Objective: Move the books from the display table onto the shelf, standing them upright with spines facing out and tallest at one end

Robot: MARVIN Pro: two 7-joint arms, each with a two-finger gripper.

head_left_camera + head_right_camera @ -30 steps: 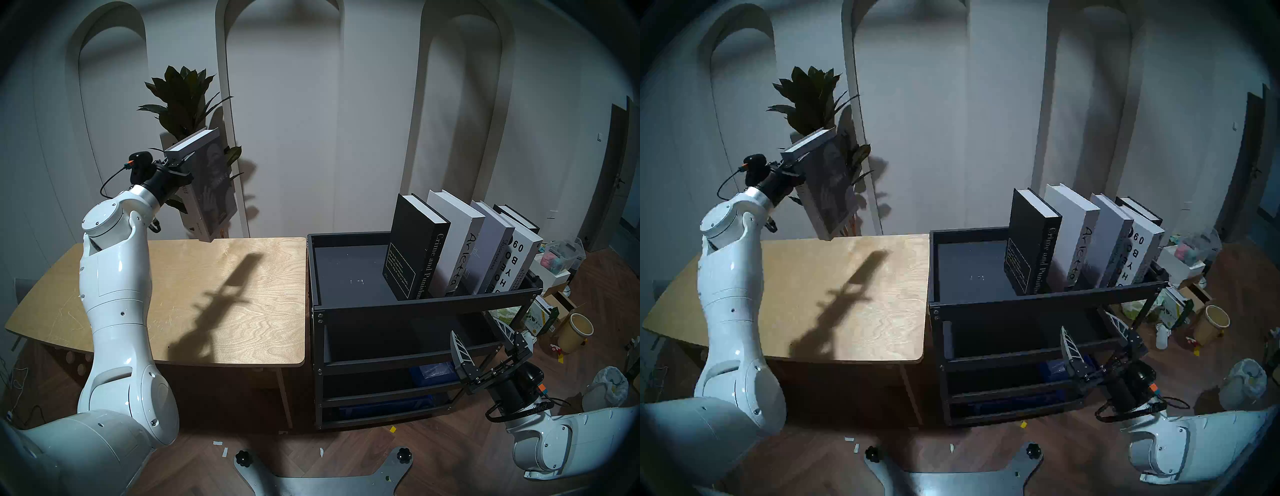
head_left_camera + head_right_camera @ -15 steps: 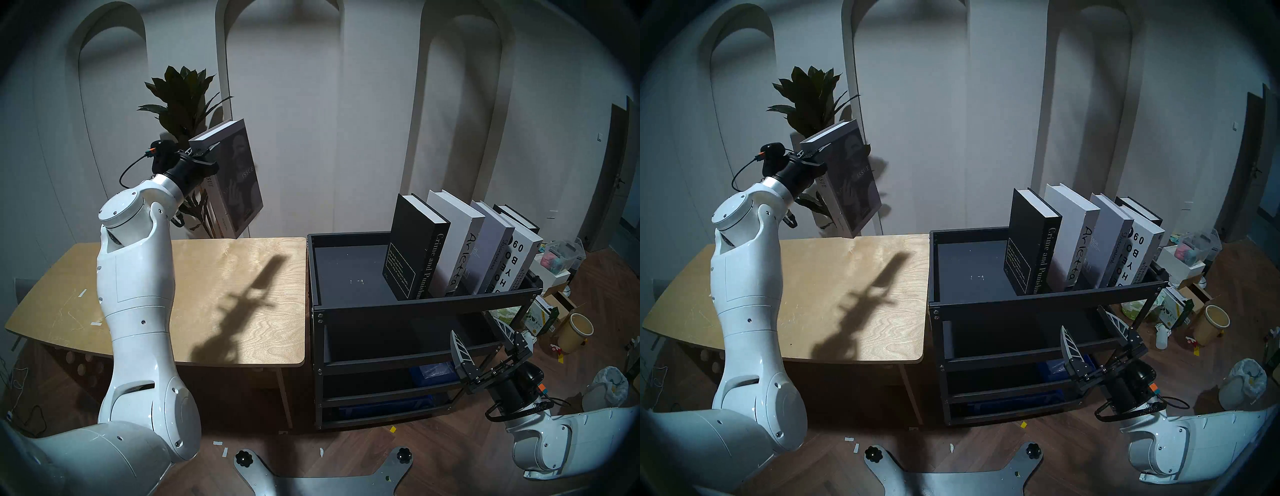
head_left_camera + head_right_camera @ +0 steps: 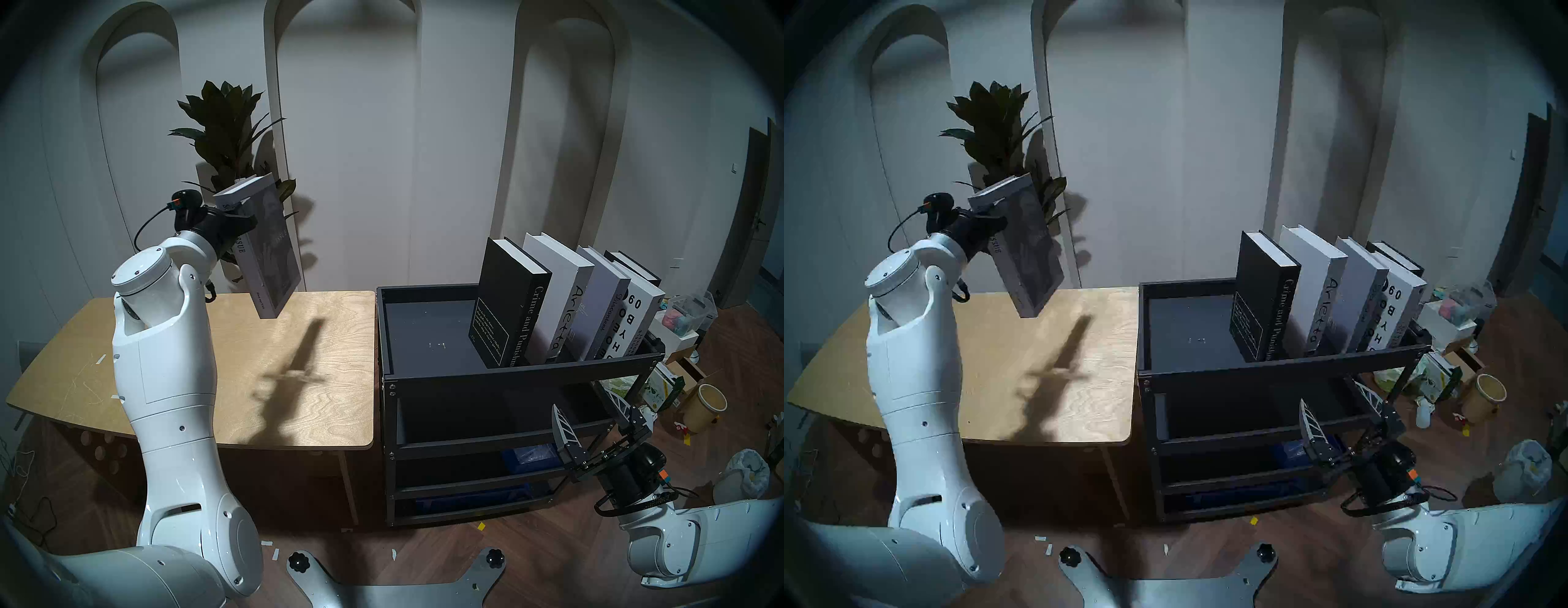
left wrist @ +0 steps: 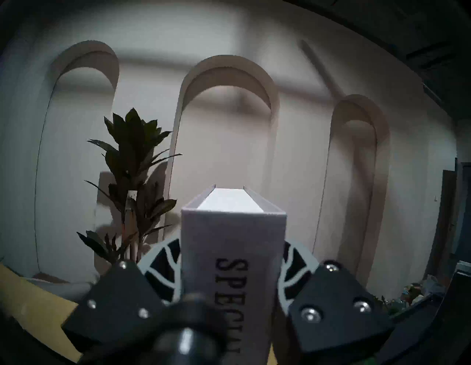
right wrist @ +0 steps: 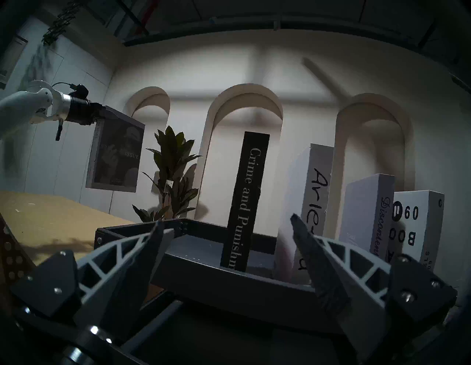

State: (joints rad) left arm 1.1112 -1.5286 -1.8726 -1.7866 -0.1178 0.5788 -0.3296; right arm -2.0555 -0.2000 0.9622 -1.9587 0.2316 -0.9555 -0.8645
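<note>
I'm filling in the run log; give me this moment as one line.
left gripper: shut on SPECIAL ISSUE book, above display table | right gripper: open, empty | shelf: five books upright

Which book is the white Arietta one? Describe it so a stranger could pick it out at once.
Start at the black metal shelf right of the display table; a row of books leans in its top tray. The Arietta book is second from the row's left end, between the black Crime and Punishment book and a grey book. Its spine alone carries big handwritten-style black letters.
</note>
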